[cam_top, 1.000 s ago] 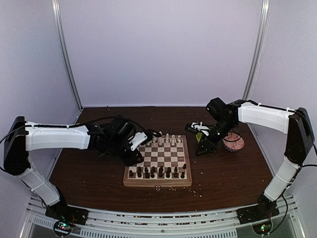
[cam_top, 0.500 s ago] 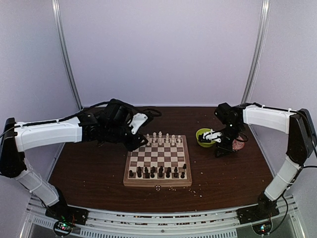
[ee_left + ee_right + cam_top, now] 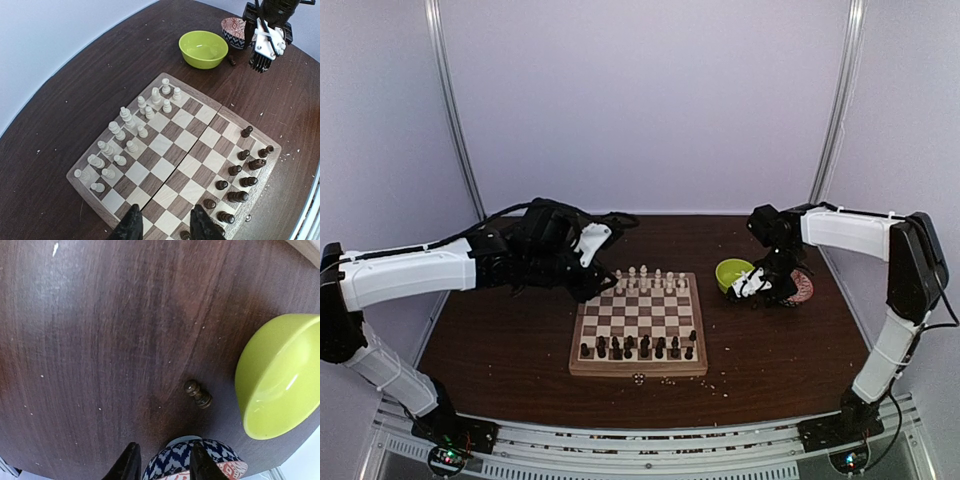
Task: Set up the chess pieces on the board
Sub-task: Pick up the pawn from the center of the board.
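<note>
Brown pawn (image 3: 198,394) lies just ahead of the right jaws, parted and empty, beside the green bowl (image 3: 270,340)

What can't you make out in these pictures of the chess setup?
Inside of the patterned bowl: right wrist view, cut off by the bottom edge between the right fingers.
Nearest corner of the board: left wrist view, behind the left fingers and the bottom edge.
Kinds of chess pieces: top view, too small.
</note>
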Motion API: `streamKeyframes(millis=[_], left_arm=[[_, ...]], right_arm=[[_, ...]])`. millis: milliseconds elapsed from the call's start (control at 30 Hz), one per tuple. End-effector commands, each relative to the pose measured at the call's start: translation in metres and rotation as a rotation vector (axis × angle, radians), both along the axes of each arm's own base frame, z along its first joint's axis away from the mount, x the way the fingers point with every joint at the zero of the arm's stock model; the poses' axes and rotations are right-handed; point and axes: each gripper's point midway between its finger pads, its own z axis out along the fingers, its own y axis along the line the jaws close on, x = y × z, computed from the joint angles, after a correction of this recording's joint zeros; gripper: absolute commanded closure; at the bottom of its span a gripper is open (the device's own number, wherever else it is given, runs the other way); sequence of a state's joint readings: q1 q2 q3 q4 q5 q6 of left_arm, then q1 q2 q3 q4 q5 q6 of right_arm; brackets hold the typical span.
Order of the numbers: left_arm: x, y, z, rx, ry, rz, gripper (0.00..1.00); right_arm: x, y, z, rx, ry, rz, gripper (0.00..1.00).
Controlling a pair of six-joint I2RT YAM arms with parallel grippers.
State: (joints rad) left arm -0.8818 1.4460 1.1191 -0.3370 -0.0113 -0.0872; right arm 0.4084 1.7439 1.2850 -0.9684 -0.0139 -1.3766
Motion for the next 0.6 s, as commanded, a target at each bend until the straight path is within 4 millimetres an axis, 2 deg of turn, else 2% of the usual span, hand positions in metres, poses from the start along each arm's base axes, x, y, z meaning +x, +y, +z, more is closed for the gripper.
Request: streamKeyframes(millis=[0,567], left_arm=[[0.004,0.0,0.01,-0.043,-0.026,0.028,0.64],[0.009,-0.007,-0.006,-0.015,-0.001,0.023,0.64]], right_arm=[[0.006,-0.014,-0.014,-0.115,-0.006,0.088,0.65],[0.027,-0.012,-0.047,-0.204,-0.079,0.176,0.68]])
